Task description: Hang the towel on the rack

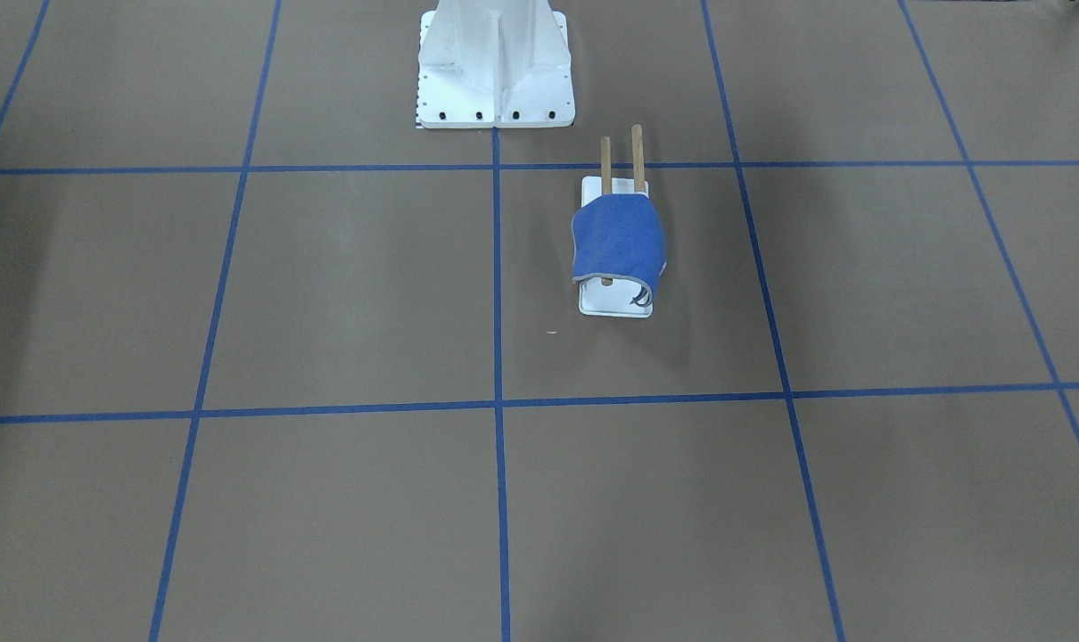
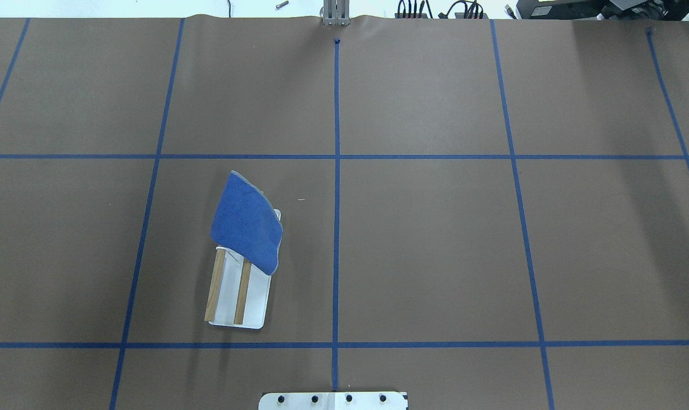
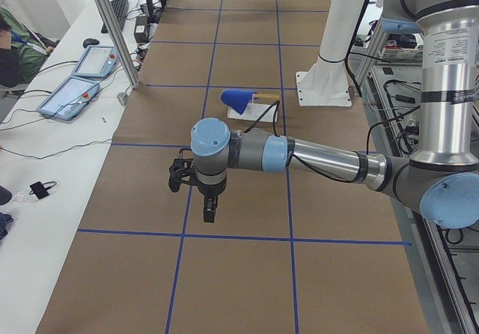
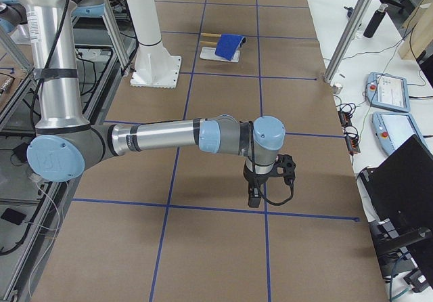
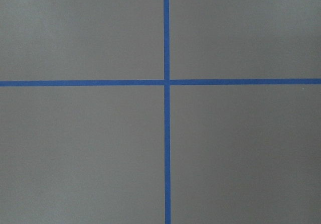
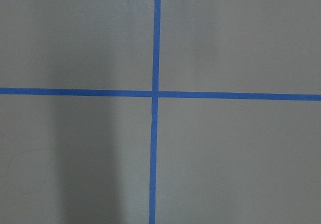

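In the left side view, the left arm (image 3: 314, 158) reaches out level from its shoulder across the near end of the table (image 2: 435, 256). Its wrist is bent so that the left gripper (image 3: 209, 213) points straight down above the brown surface, close to a blue tape line (image 3: 224, 237). It touches nothing, and from this side angle it cannot be told how far apart its jaws stand. The right arm (image 4: 169, 138) takes much the same pose at the table's other end, forearm level and the right gripper (image 4: 254, 198) hanging straight down over the paper just short of a tape line. Nothing is in its grasp that can be seen, and its jaw opening cannot be told either. Both wrist cameras show only bare brown paper and a tape crossing (image 5: 166, 82). Farther along, well apart from both grippers, the rack (image 2: 242, 290) stands on the robot's left half of the table, just beside the centre line and near the white pedestal (image 1: 495, 67). The towel (image 2: 245, 223) lies draped across both wooden rods at the end away from the robot, its sides drooping toward the base plate, and the rod ends nearer the robot are bare.
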